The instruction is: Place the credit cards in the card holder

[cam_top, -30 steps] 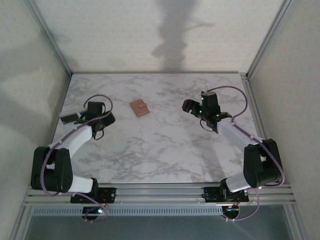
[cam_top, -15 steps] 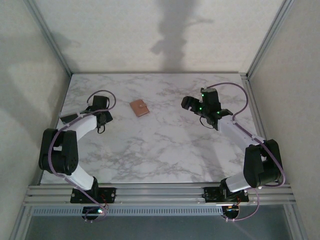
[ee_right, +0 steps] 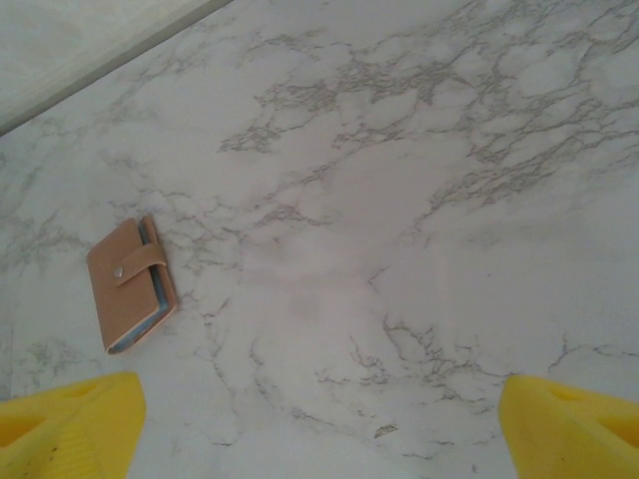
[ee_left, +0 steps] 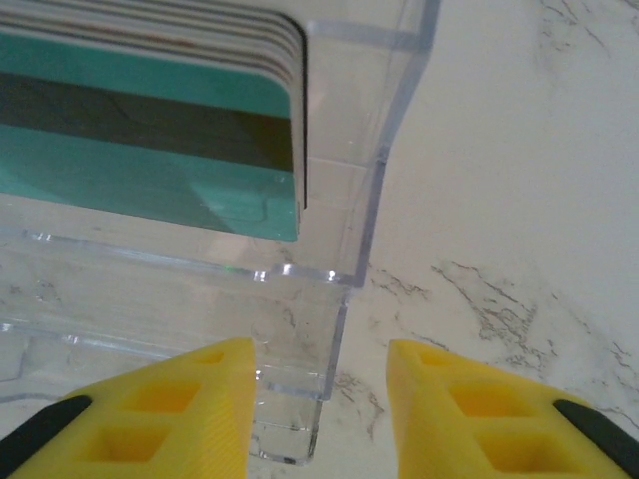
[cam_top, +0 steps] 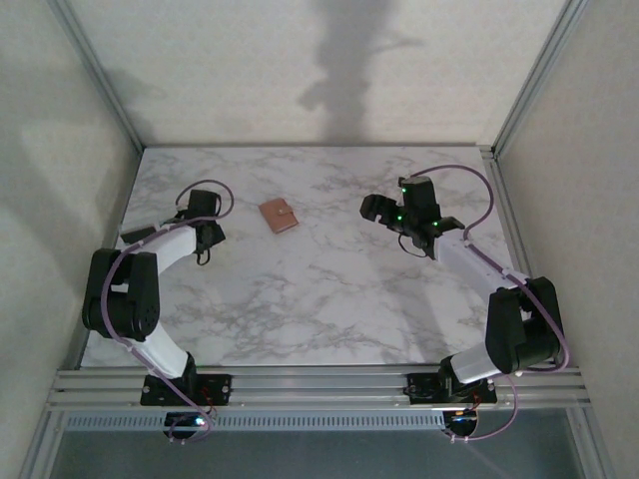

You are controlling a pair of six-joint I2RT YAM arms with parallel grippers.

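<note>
The left gripper (ee_left: 321, 399) has its 2 yellow fingers a modest gap apart, clamped on nothing. They hang low over the near corner of a clear plastic tray (ee_left: 349, 180) at the left edge of the marble table (ee_right: 419, 200). Whether either finger touches the tray wall I cannot tell. The right gripper (ee_right: 319, 424) has its jaws spread wide and empty, and it hovers above bare marble on the right side of the table.

The credit cards (ee_left: 150, 150) are stacked in that tray, edges lined up. The front one is teal with a dark stripe across it, and the edges of several more show behind it. None of them looks lifted out. The card holder (ee_right: 130, 284) lies flat on the table, well apart from the tray, towards the far middle of the table and between the 2 arms. It is folded shut, its tab snapped across the front, with a sliver of grey-blue pocket showing at one edge.

By my judgement the task has barely begun. 0 cards are in the holder, and no card is in either gripper. What is left is nearly everything: taking a first card from the stack, opening the holder's clasp, and sliding each card into a pocket.
</note>
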